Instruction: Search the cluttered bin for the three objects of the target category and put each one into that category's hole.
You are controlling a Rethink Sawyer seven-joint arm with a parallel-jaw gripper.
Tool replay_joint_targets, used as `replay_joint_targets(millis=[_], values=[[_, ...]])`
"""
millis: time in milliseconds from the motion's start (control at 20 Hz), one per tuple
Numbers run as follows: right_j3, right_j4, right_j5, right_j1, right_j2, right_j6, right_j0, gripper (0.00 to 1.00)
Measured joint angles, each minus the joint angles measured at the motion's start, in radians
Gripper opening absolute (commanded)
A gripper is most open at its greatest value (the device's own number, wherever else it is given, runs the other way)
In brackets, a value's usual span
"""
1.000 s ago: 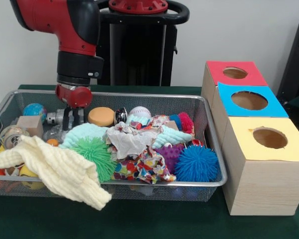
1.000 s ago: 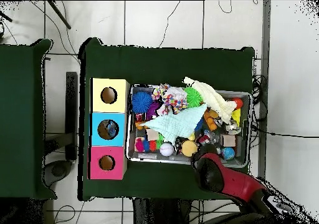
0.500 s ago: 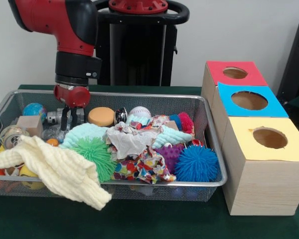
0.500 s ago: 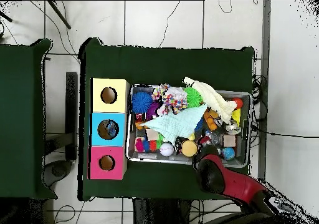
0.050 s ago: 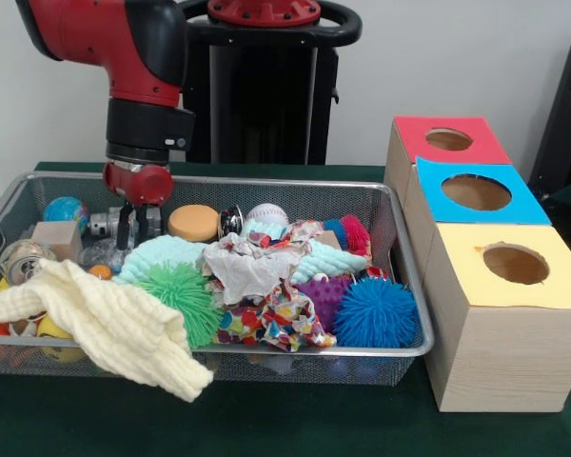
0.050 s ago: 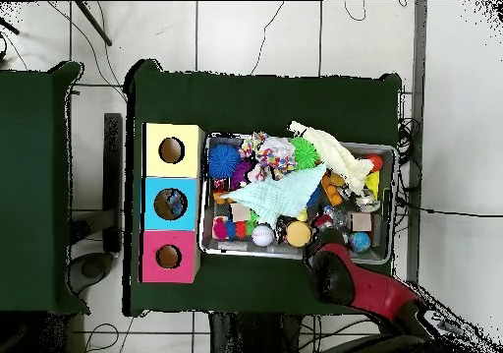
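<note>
A wire bin (image 5: 266, 185) holds mixed clutter: a blue spiky ball (image 5: 375, 313), a green spiky ball (image 5: 178, 293), a purple spiky ball (image 5: 325, 290), a white baseball (image 5: 267, 214), a globe ball (image 5: 66, 211), an orange disc (image 5: 193, 223) and a wooden block (image 5: 57, 239). My gripper (image 5: 136, 231) hangs at the bin's back left, its tips at a clear plastic bag behind a teal cloth (image 5: 162, 253), beside a metal piece (image 5: 103, 226). Its fingers stand apart, open, with nothing held. In the overhead view the red arm (image 6: 339, 270) hides the gripper.
Three wooden boxes stand right of the bin, with a red top (image 5: 449, 139), a blue top (image 5: 476, 191) and a yellow top (image 5: 515, 263), each with a round hole. A cream knitted cloth (image 5: 114, 327) drapes over the bin's front rim. A patterned cloth (image 5: 266, 286) lies mid-bin.
The gripper shifted slightly left over the first half second, then stayed still. Nothing in the bin moved.
</note>
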Motion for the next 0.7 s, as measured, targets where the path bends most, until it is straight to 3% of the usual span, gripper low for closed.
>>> replay_joint_targets(millis=[700], values=[[0.001, 0.000, 0.000, -0.041, 0.000, 0.000, 0.021, 1.00]])
